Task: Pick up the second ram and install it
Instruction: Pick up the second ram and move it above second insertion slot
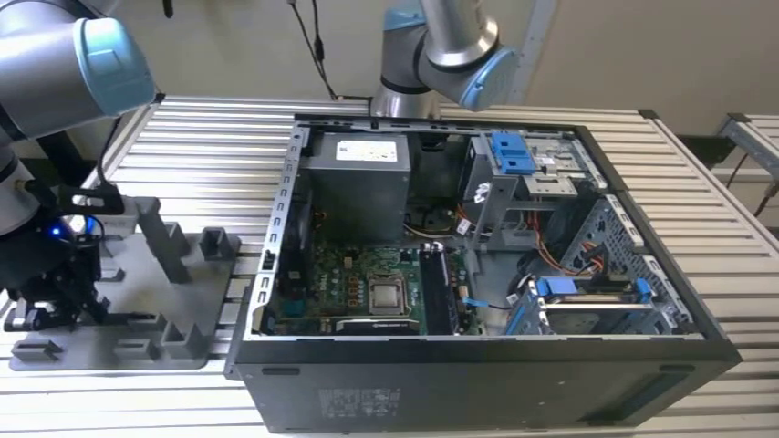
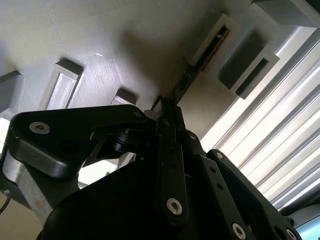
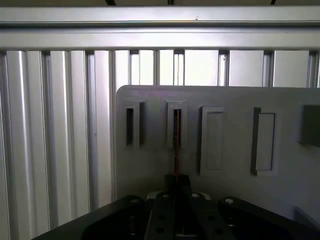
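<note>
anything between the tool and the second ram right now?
Nothing. In the first wrist view the second ram, edge-on in a slot of the grey fixture, reaches right to the tool with no gap between them.

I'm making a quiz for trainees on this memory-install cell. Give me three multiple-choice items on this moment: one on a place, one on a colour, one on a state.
1. Where is the gripper?
A) at the exterior view's right
B) at the exterior view's left, over the grey fixture plate
C) at the exterior view's centre

2. What colour are the drive-bay brackets?
A) red
B) yellow
C) blue

3. How is the second ram?
A) lying flat
B) standing on edge in a fixture slot
C) snapped in two

Answers:
1 B, the exterior view shows it low over the plate.
2 C, they are plainly blue.
3 B, both wrist views show its thin edge in the slot.
</note>
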Tool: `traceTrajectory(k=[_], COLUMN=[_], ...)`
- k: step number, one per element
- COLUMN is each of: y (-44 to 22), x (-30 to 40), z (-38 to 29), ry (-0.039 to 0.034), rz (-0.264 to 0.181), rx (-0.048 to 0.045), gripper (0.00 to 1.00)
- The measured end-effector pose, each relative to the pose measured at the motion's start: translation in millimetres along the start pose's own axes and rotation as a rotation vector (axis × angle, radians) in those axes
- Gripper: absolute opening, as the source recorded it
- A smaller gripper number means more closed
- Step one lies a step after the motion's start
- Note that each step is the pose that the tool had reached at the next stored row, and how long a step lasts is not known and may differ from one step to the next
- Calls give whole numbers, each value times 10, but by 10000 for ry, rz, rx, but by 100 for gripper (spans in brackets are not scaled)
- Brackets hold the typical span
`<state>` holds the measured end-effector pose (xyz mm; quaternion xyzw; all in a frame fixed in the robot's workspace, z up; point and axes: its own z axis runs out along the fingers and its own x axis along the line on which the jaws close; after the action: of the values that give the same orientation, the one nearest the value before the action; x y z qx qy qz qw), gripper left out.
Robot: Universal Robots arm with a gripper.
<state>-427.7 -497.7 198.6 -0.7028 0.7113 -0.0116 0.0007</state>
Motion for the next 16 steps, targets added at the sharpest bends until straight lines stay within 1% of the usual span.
traceTrajectory(k=[4,8,16], y=[-1,-2,-3], x=[1,2,3], z=[-74,-130,-181], ry=[1,1,1], rz=[-1,0,-1], rx=[0,-1,-1], gripper=[14,14,14])
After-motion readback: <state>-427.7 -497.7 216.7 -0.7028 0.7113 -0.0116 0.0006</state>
